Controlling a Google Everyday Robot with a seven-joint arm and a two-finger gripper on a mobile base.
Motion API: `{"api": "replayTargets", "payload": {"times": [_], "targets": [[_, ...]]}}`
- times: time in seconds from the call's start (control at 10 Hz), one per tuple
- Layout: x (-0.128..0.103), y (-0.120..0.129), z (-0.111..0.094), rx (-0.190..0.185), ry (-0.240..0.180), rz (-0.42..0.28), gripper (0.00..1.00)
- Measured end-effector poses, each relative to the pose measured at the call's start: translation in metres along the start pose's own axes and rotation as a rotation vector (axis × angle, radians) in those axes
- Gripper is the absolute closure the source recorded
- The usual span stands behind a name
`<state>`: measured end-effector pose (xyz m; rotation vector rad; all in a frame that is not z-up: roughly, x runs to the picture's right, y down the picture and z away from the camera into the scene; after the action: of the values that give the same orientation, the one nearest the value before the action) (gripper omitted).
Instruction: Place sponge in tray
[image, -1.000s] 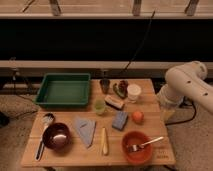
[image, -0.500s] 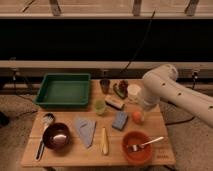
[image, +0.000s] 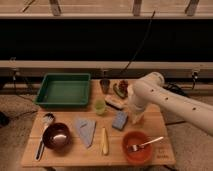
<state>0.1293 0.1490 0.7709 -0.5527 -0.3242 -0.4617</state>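
The sponge (image: 120, 120), a small blue-grey block, lies on the wooden table (image: 160, 125) right of centre. The dark-green tray (image: 64, 90) stands at the table's back left, and nothing shows inside it. My white arm reaches in from the right and bends down over the table. The gripper (image: 134, 118) hangs at its end, just right of the sponge and well above the table top.
A beige block with a dark underside (image: 115, 102), a green cup (image: 100, 106) and a dark cup (image: 105, 85) stand behind the sponge. In front lie a blue-grey triangular cloth (image: 86, 130), a yellow banana (image: 104, 141), a dark red bowl (image: 56, 136) and an orange bowl (image: 136, 148) with a fork.
My arm has swung from the table's right edge leftward over the table. The gripper now hangs beside the sponge and covers the orange ball seen earlier. The objects have not moved.
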Motion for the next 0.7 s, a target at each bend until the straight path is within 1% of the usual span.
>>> {"api": "replayTargets", "payload": {"times": [0.1, 0.4, 0.7], "targets": [[-0.006, -0.003, 0.011, 0.001, -0.012, -0.034, 0.35], [-0.013, -0.009, 0.030, -0.006, -0.023, -0.105, 0.35], [-0.019, -0.013, 0.042, -0.015, -0.019, -0.168, 0.35]]}}
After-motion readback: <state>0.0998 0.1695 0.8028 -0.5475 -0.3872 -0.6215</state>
